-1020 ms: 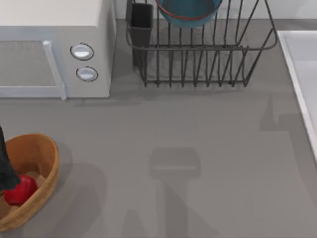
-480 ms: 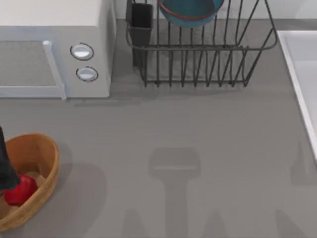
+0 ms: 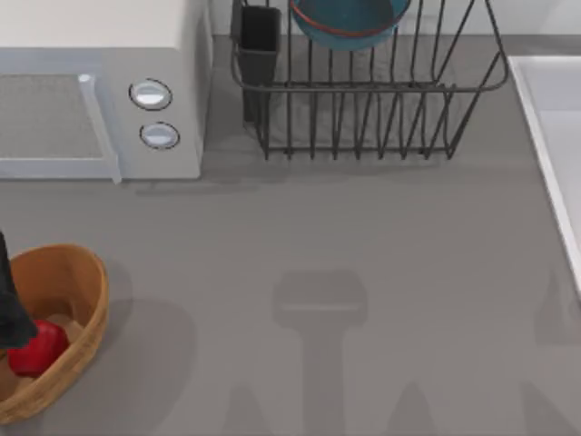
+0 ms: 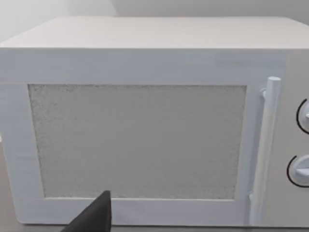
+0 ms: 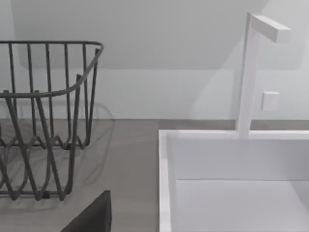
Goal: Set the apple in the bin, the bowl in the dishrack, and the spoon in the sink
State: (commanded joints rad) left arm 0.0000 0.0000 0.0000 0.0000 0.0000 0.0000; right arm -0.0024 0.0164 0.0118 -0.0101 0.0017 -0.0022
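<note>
Sitting at the far left: the apple (image 3: 36, 350) lies inside the bin (image 3: 86, 282), against its near wall, so that part of the task looks done.
Apple handling: likely firm, smooth and prone to roll; a hold across its widest part would suit, with light pressure to avoid bruising.
Left arm (image 3: 9, 304): hangs at the counter's (image 3: 318, 236) left edge, just over the apple; a dark tip of the left gripper (image 4: 94, 215) faces the microwave (image 3: 91, 36); I cannot tell whether its jaws are released or clenched.
Dishrack (image 3: 363, 118): at the back, right of the microwave, black utensil cup (image 3: 260, 36) at its left corner.
Bowl (image 3: 349, 23): already in the dishrack, tilted among the bars; probably rigid, glazed, slick and breakable, best pinched at the rim.
Sink (image 3: 545, 118): at the right edge, pale rim beside the dishrack.
Right gripper (image 5: 91, 217): near the sink's corner; jaws' state cannot be told.
Spoon handling: judged light, hard and slippery; a grip across the handle's middle seems safest.
</note>
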